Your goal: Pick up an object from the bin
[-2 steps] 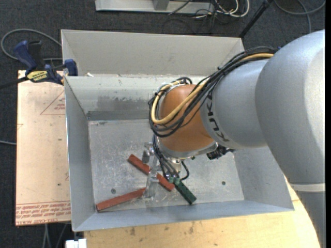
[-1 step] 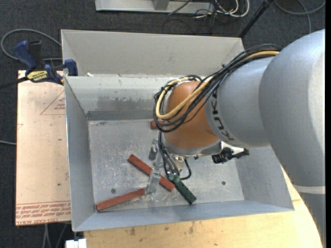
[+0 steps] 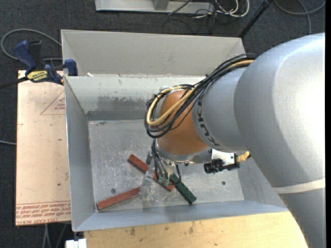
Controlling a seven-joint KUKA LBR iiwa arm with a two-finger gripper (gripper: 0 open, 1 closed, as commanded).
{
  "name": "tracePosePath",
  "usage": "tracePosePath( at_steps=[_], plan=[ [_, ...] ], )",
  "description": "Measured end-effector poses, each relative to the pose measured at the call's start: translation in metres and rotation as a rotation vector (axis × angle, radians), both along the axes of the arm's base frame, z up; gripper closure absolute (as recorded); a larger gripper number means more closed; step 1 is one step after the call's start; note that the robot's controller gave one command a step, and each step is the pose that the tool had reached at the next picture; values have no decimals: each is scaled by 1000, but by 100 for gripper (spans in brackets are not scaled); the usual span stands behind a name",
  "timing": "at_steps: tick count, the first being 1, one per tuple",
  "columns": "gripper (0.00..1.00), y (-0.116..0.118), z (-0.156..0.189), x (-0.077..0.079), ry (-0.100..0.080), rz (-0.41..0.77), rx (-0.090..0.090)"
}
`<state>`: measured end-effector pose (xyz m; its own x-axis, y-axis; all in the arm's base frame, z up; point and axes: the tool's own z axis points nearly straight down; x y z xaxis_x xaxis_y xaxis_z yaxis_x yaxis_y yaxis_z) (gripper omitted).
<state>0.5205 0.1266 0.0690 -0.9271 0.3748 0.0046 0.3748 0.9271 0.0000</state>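
My gripper hangs low over the front middle of the bin, just under the arm's orange cover. Right below it lies a small cluster: a dark green bar slanting toward the front right, the end of a red-brown bar beside it, and a pale translucent piece to the left. That red-brown bar runs from just left of the gripper, beneath it, to its front right. Another red-brown bar rests near the front left. Nothing is visibly held; the cover hides much of the gripper.
The arm and its cables reach in from the right and cover the bin's right half. Bare scuffed floor shows on the left and back of the bin. The bin's sloped walls rise well behind and close in front.
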Motion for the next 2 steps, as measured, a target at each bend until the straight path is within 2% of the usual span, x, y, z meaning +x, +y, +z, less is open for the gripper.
tracePosePath(
  at_steps=[1,2],
  plan=[
    [0,0,1,0,-3,0,0],
    [100,1,3,2,-10,-1,2]
  ],
)
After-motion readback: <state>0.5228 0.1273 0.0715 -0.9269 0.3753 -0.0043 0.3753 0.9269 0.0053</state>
